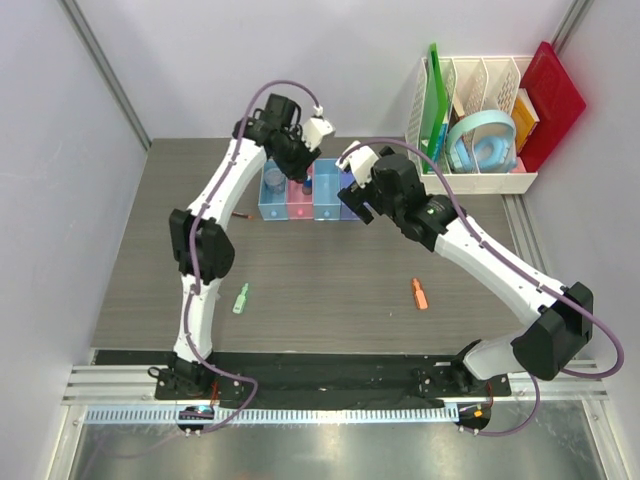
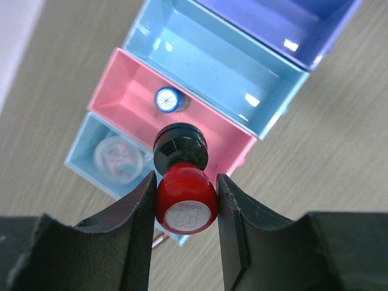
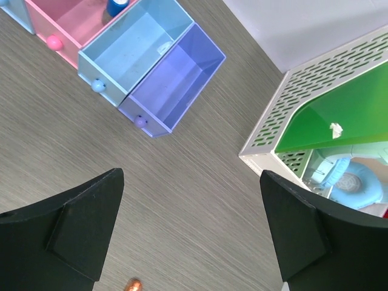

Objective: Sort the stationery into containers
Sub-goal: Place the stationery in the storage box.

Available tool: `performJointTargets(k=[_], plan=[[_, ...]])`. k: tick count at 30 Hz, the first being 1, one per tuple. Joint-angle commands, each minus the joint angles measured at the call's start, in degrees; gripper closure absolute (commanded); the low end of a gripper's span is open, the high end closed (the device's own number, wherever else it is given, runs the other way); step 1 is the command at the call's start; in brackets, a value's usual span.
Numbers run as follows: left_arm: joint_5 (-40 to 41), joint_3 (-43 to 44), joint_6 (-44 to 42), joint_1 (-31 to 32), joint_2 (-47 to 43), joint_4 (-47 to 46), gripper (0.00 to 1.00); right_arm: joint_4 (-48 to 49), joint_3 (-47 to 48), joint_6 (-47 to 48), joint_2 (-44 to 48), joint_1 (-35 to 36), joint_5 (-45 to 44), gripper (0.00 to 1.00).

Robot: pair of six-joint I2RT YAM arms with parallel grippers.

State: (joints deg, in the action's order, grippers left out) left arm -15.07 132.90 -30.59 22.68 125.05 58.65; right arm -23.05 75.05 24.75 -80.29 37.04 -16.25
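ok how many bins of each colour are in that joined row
light blue bins: 2
pink bin: 1
purple bin: 1
total: 4

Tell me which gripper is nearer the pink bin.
Left. The left gripper hangs just above the pink bin, clamping the red ball-like piece. The right gripper stands open beside the purple bin at the row's end.

Small red round stamp [image 2: 186,203] over pink bin [image 2: 138,88]
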Motion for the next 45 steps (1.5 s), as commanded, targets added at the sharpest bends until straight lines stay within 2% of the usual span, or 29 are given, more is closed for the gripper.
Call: performJointTargets(k=[1, 10, 13, 17, 19, 20, 25, 31, 39, 45], plan=[[4.42, 4.47, -0.87, 1.31, 6.25, 2.52, 1.00, 2.75, -0.69, 2.49, 1.36, -1.00, -2.38, 0.00], [5.31, 0.25, -1.93, 1.58, 7.48, 0.50, 1.00, 2.83, -4.73, 4.25, 3.65, -2.76, -3.79, 0.00], [5.23, 0.08, -1.67, 1.67, 8.27, 0.59, 0.77, 2.83, -6.92, 4.16, 3.83, -3.28, -4.05, 0.00], [5.40, -1.15, -1.49, 1.67, 8.19, -0.29, 0.41, 2.75, -10.70, 3.81, 4.18, -4.69, -3.79, 0.00], [5.84, -1.85, -1.49, 1.76, 7.84, -1.26, 0.33, 2.48, -12.63, 2.68, 4.27, -6.01, -2.57, 0.00], [5.93, -2.29, -1.40, 1.76, 7.66, -1.43, 0.24, 2.22, -13.25, 2.32, 4.44, -6.45, -2.12, 0.00], [5.84, -2.65, -0.61, 1.67, 7.40, -1.96, 0.23, 0.55, -19.39, 1.09, 6.02, -8.73, -1.06, 0.00], [4.97, -4.40, 1.93, 1.67, 1.17, -4.24, 0.22, -1.03, -26.87, 0.03, 9.27, -11.46, 2.01, 0.00], [6.89, -13.27, 1.76, 1.58, -9.73, -9.51, 0.20, -2.53, -31.01, -2.16, 7.17, -11.64, 5.61, 0.02], [8.39, -14.42, 1.58, 1.23, -9.91, -6.98, 0.21, -3.58, -32.94, -2.17, 4.62, -11.81, 6.93, 0.08]])
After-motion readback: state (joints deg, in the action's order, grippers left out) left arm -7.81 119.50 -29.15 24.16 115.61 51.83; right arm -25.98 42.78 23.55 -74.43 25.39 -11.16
